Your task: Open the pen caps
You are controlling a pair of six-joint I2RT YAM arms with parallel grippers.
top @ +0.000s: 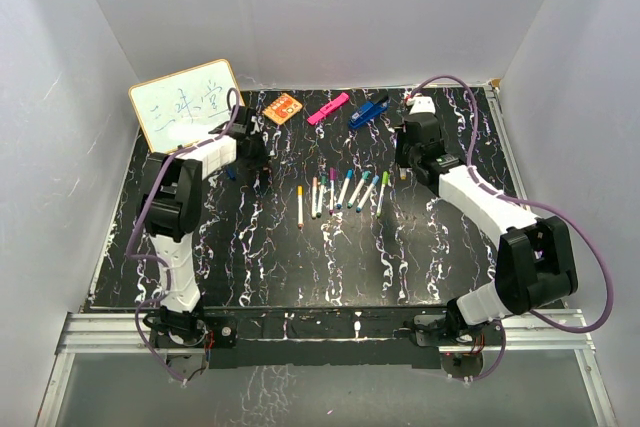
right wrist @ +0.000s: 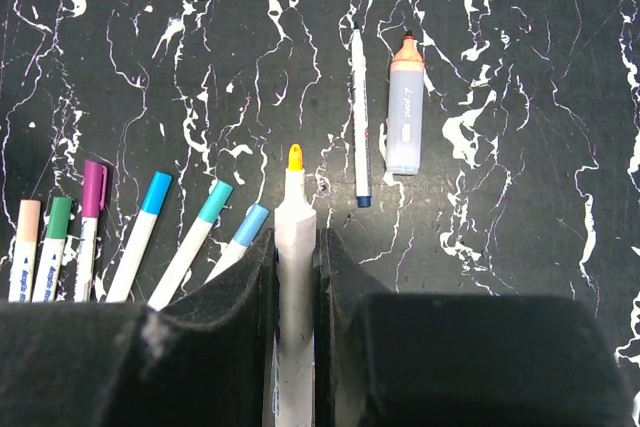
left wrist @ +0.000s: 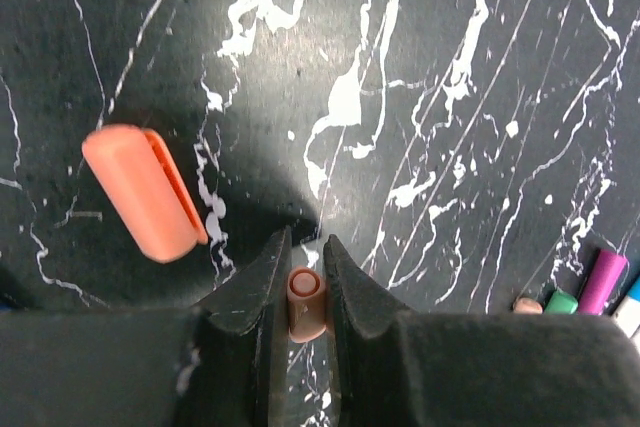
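In the left wrist view my left gripper is shut on a small peach-orange pen cap, its open end facing the camera. A bigger orange cap lies loose on the table just to its left. My right gripper is shut on a white pen whose yellow tip is bare. Left of it lies a row of capped pens with peach, green, purple, blue and teal caps. In the top view the left gripper is left of the pen row and the right gripper is to its right.
An uncapped thin pen and an uncapped orange highlighter lie ahead of the right gripper. At the back stand a whiteboard, an orange card, a pink highlighter and a blue clip tool. One pen lies apart.
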